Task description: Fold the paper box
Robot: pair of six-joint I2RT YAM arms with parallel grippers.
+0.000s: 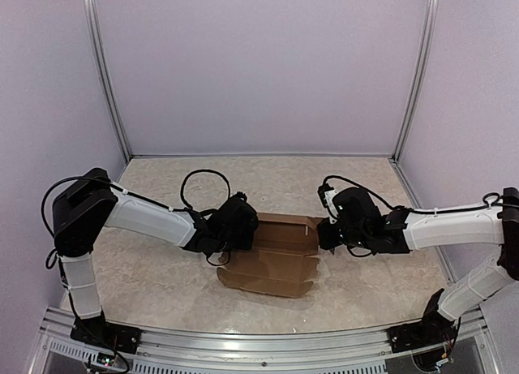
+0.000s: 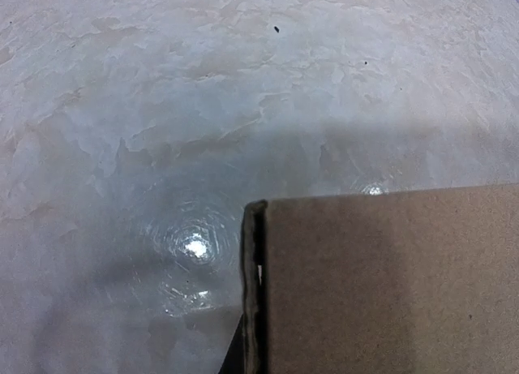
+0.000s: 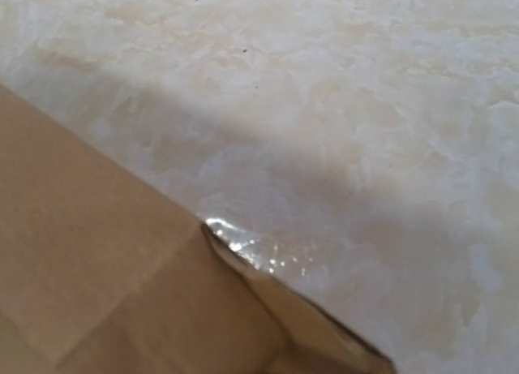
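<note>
The plain brown die-cut cardboard box (image 1: 272,268) is seen mid-frame, flanked by the closed left gripper (image 1: 248,234) and closed right gripper (image 1: 324,233). Judged light and stiff, it is best pinched at flap edges.

Paper box (image 1: 272,260) hemmed by left arm (image 1: 150,220), right arm (image 1: 450,226); table (image 1: 268,183) beyond box open.

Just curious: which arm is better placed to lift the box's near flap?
Probably left: the left gripper and right gripper both sit shut at the paper box ends, but the left is closer to the near flap.
</note>
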